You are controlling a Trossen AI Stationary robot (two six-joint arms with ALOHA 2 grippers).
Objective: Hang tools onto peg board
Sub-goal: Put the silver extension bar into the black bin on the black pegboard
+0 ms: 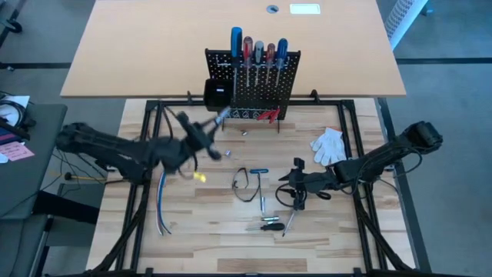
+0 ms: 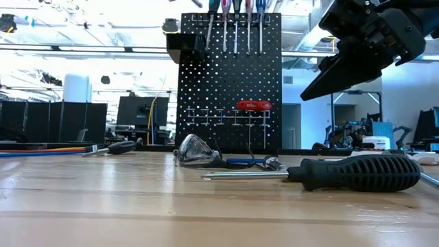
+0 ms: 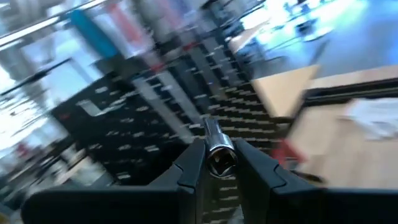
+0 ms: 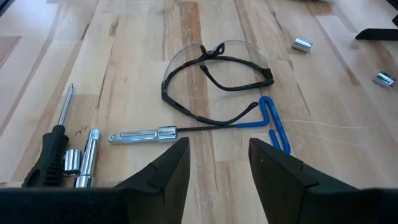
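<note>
Peg board (image 1: 254,81) stands at the bench's far edge; left gripper (image 3: 214,163) pinches a silver metal bit (image 3: 219,152) just before it. Right gripper (image 4: 217,163) hovers empty, jaws apart, over the blue-handled hex key (image 4: 273,121). Slight misalignment and that bit could slip free.

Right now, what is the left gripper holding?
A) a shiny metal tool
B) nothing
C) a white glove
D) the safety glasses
A: in the left wrist view the left gripper has its fingers shut on a silver metal tool, up near the peg board.
</note>
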